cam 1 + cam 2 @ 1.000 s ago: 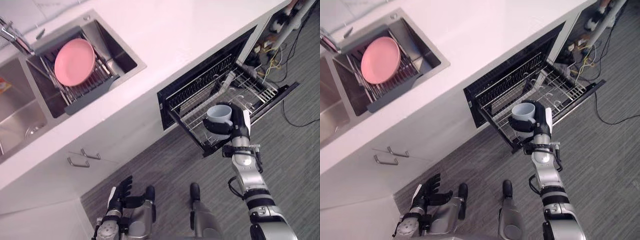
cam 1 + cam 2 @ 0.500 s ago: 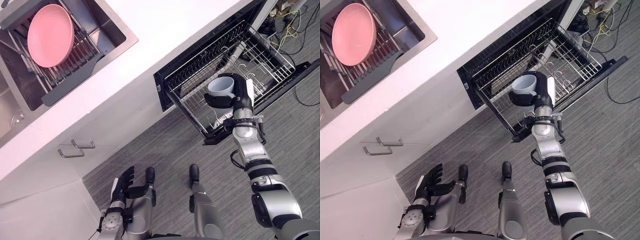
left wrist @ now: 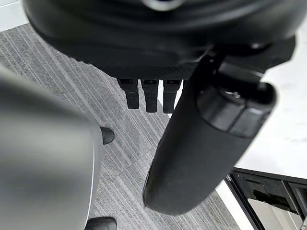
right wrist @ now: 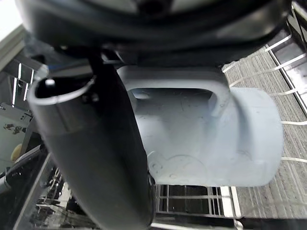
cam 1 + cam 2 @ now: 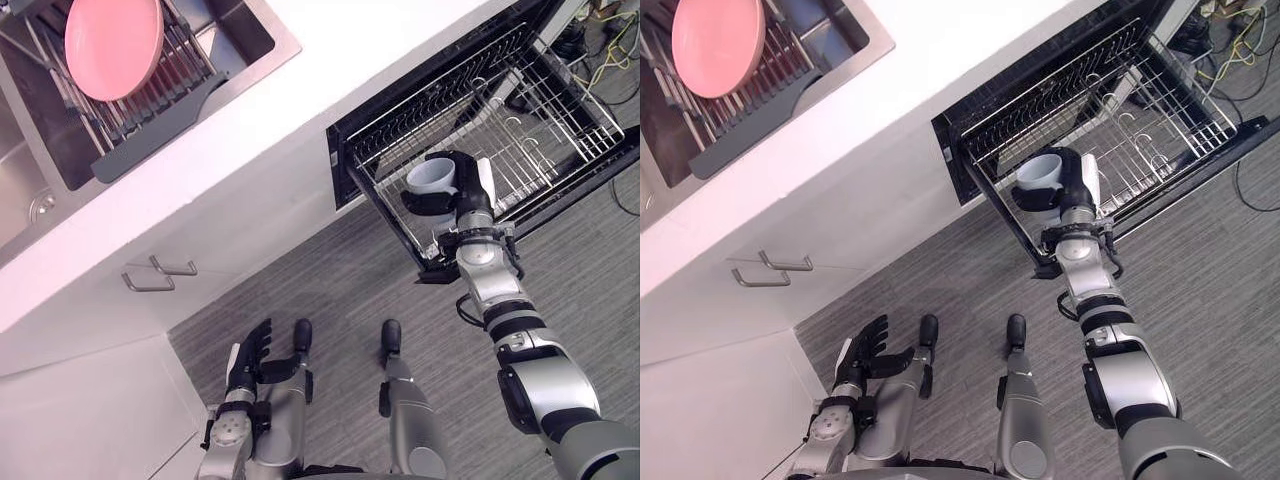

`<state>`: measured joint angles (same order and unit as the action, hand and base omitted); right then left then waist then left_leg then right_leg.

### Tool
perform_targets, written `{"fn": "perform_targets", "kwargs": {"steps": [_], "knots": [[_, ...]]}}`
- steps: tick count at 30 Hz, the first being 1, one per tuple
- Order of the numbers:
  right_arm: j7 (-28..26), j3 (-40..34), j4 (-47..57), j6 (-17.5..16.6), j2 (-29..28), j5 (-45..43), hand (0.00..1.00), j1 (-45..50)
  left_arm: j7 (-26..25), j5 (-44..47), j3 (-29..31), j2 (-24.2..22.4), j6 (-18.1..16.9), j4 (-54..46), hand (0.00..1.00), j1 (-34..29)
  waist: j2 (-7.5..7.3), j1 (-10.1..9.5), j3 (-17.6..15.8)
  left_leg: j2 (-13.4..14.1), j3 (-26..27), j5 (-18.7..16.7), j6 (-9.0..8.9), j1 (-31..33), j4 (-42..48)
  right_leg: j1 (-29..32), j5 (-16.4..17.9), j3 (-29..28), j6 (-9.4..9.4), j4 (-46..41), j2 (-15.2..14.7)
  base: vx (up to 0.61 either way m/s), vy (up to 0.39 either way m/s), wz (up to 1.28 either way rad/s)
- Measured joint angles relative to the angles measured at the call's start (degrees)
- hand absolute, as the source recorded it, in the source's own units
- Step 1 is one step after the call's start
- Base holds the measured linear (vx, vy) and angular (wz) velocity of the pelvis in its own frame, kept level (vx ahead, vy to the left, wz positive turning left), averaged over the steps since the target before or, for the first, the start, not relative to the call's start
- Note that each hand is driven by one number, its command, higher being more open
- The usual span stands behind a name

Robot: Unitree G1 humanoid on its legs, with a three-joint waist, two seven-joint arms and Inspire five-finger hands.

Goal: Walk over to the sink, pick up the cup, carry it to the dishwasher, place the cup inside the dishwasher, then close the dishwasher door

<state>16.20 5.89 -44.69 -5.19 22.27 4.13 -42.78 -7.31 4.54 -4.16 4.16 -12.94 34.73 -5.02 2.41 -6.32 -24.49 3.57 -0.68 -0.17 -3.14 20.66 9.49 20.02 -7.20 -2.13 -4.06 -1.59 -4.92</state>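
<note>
Right wrist view: gripping the cup [image 4: 206, 143] in the right hand [image 4: 144, 28], with the thumb [image 4: 96, 158] curling across its side and the handle tucked in against the palm. In the eye views, holding it mouth upward over the near left part of the pulled-out rack [image 5: 540, 110], apparently not yet resting on the wires, though hard to tell for certain from above. Hanging the left hand [image 5: 250, 360] low and near, fingers straight and relaxed, holding nothing. Facing the open door [image 5: 590, 177] standing upright at the rack's outer edge, with the sink [image 5: 250, 30] and its pink plate [image 5: 112, 45] well apart to the far left in the counter [image 5: 300, 100]. Working, by the look of it, on the placing step: carrying done, setting down not yet done, door not yet shut. Calling next for reaching slightly farther over the rack, lowering the cup into a free spot between the wire tines, and loosening thumb and fingers only after seating it steady. Needing care with the rack's near rim close under the wrist, and with tipping on the wires. Afterwards, pushing the rack in and shutting the door with it.
</note>
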Motion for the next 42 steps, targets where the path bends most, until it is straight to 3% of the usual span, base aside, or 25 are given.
{"fn": "perform_targets", "kwargs": {"steps": [11, 25, 33, 36, 42], "knots": [[1.6, -0.9, -0.7, 0.6, -1.0, 0.0, 0.90, 0.0, -0.2, 1.0, -0.8, 0.0, -0.1, -0.1, 0.90, 0.5, -0.14, -0.62, -0.1, 0.1, -0.4, 1.7, -0.25, -0.6, -2.6, 0.3, -0.1, 0.4, 0.07, 0.1, 0.1, 0.00, -0.007, 0.02], [3.0, -3.2, 9.5, 0.5, -2.7, 0.6, 0.90, 4.8, -0.1, 1.2, -0.7, 0.3, 0.1, -0.2, 0.90, 0.7, -1.18, -0.58, -0.6, 0.3, -0.4, 2.7, -0.55, -3.8, -4.7, -1.9, -0.3, 0.3, 0.26, 0.4, 0.4, 0.00, -0.001, 0.00], [3.1, -4.8, 18.0, 0.5, -6.6, 0.6, 0.90, 10.4, 0.2, 1.2, -0.7, 0.4, 0.7, 0.0, 0.90, 0.7, -1.72, -0.45, -0.5, 0.7, -0.3, 3.9, -0.71, -6.8, -7.4, -4.0, -0.3, 0.5, 0.30, 1.1, 0.6, 0.00, 0.000, 0.00], [3.1, -5.0, 24.1, 0.4, -9.0, 0.6, 0.90, 15.0, 0.3, 1.1, -0.6, 0.7, 1.0, 0.6, 0.90, 0.7, -2.58, -0.46, 0.1, 0.8, -0.2, 3.9, -0.70, -8.6, -8.1, -5.8, -0.3, 0.5, 0.30, 2.0, 0.8, 0.01, 0.000, -0.01], [2.3, -4.9, 35.2, -0.6, -14.9, 1.8, 0.90, 28.4, 1.5, 0.3, 1.7, 2.5, 2.2, 4.1, 0.90, 0.6, -6.89, 0.86, 3.7, 1.1, 0.0, 3.4, -0.72, -11.8, -9.6, -8.9, 0.2, 0.6, 0.46, 3.5, 1.0, 0.06, 0.000, -0.02]]}}
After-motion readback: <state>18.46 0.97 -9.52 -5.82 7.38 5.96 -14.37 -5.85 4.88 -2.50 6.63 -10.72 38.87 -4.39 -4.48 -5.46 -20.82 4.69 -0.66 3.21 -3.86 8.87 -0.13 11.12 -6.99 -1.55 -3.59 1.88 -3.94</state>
